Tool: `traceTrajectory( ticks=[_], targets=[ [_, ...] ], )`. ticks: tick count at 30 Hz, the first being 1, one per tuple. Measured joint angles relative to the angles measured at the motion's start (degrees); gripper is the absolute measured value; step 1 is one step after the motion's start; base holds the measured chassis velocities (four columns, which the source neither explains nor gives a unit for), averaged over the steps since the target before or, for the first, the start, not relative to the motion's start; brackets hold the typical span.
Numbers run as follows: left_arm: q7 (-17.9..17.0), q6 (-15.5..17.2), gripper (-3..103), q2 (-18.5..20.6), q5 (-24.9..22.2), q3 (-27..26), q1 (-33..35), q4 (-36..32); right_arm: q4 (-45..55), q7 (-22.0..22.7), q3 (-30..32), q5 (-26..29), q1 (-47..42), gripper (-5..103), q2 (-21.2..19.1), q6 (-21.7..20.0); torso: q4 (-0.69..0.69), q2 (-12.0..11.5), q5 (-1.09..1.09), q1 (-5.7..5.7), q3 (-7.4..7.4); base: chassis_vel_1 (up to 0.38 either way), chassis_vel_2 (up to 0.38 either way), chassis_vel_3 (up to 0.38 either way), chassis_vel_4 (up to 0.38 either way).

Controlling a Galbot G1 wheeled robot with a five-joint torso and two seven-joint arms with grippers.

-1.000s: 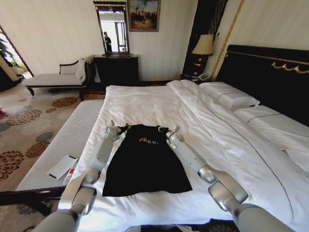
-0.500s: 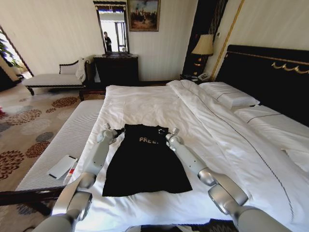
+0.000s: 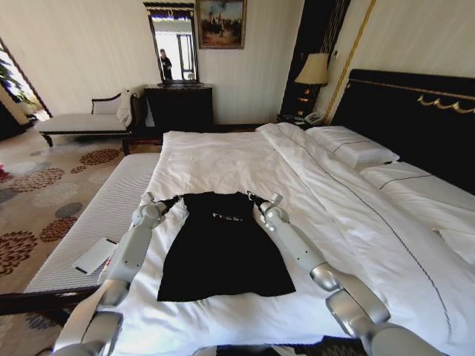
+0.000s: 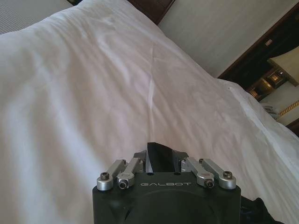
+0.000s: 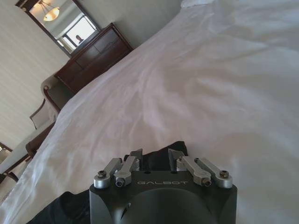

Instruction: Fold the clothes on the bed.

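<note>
Black T-shirt lies flat on bed — left gripper and right gripper each open around a shoulder corner.

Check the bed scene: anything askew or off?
Mostly tidy. The black T-shirt lies flat on the bed, but its top edge is between the left gripper and right gripper, each open around a shoulder corner. Its chest lettering is creased and hard to read.

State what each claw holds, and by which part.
Left claw and right claw each hold nothing, open around a top corner of the black T-shirt, near the shoulders.
</note>
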Motion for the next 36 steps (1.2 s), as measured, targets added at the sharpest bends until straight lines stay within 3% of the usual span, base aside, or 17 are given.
traceTrajectory(
  ticks=[2,3,4,8,10,13,14,15,16,19,23,27,29,31,34,36],
  targets=[
    [-0.4,0.0,44,0.0,0.0,0.0,0.4,-0.6,-2.5,1.5,0.6,0.9,0.8,39,1.0,-1.4,-0.01,0.0,0.0,0.01,0.0,0.0,0.0,0.0,0.0],
    [-0.4,0.0,44,0.0,0.0,0.0,0.4,-0.6,-2.5,1.5,0.6,0.9,0.8,39,1.0,-1.4,-0.01,0.0,0.0,0.01,0.0,0.0,0.0,0.0,0.0],
    [-0.5,0.0,44,0.0,-0.1,0.0,0.5,-0.8,-3.3,1.6,0.8,0.9,1.1,44,1.3,-1.5,0.0,0.0,0.0,0.01,0.0,0.0,0.0,0.0,0.0],
    [-1.3,0.0,66,1.0,-1.1,0.1,1.1,-2.3,-7.8,0.8,1.4,-0.3,2.7,66,2.4,-2.1,0.0,0.0,0.0,0.0,0.0,0.0,0.0,0.0,0.0],
    [-1.4,0.0,66,1.2,-1.2,0.0,1.2,-2.5,-8.2,0.6,1.4,-0.5,2.9,66,2.5,-2.2,0.01,0.0,0.0,0.0,0.0,0.0,0.0,0.0,0.0],
    [-1.8,0.1,82,1.9,-1.4,-0.1,1.7,-3.3,-10.0,-0.6,1.3,-0.9,3.6,83,2.8,-2.4,0.0,0.0,0.0,0.0,0.0,0.0,0.0,0.0,0.0],
    [-1.8,0.1,88,2.0,-1.4,-0.2,1.9,-3.4,-10.3,-1.0,1.2,-1.1,3.8,83,2.9,-2.5,0.0,0.0,0.0,0.0,0.0,0.0,0.0,0.0,0.0],
    [-1.8,0.1,88,2.0,-1.4,-0.2,1.9,-3.4,-10.3,-1.0,1.2,-1.1,3.8,83,2.9,-2.5,0.0,0.0,0.0,0.0,0.0,0.0,0.0,0.0,0.0],
    [-2.0,0.1,92,2.1,-1.4,-0.3,2.1,-3.6,-11.1,-2.5,0.7,-1.8,4.1,94,3.0,-2.5,0.0,0.0,-0.01,0.0,0.0,0.0,0.0,0.0,0.0],
    [-2.4,0.1,100,2.2,-1.4,-0.4,2.3,-4.0,-12.3,-5.3,0.0,-3.2,4.5,101,3.4,-2.6,0.0,0.0,-0.01,0.0,0.0,0.0,0.0,0.0,0.0],
    [-2.5,0.1,100,2.2,-1.4,-0.4,2.4,-4.1,-12.4,-6.4,-0.3,-3.6,4.6,96,3.6,-2.6,0.0,0.0,0.0,0.0,0.0,0.0,0.0,0.0,0.0],
    [-2.6,0.0,100,2.1,-1.1,-0.5,2.5,-4.1,-12.7,-8.0,-0.8,-4.4,4.9,75,3.7,-2.3,0.01,0.0,0.0,0.01,0.0,0.0,0.0,0.0,0.0],
    [-2.6,0.0,100,2.0,-1.0,-0.5,2.5,-4.1,-12.9,-8.2,-0.8,-4.6,5.0,75,3.7,-2.2,0.01,0.0,0.0,0.0,0.0,0.0,0.0,0.0,0.0],
    [-2.7,0.0,100,1.8,-1.0,-0.6,2.5,-4.1,-13.3,-8.5,-1.0,-5.3,5.1,58,3.6,-1.8,0.0,0.0,0.0,0.01,0.0,0.0,0.0,0.0,0.0],
    [-2.7,-0.1,100,1.7,-1.0,-0.6,2.5,-4.1,-13.4,-8.8,-1.1,-5.6,5.2,53,3.5,-1.6,0.0,0.0,0.0,0.01,0.01,0.0,0.0,0.0,0.0],
    [-2.8,-0.1,100,1.6,-1.0,-0.6,2.4,-4.1,-13.4,-9.0,-1.1,-5.9,5.2,43,3.4,-1.5,0.0,0.0,0.0,0.01,0.0,0.0,0.0,0.0,0.0]
  ],
)
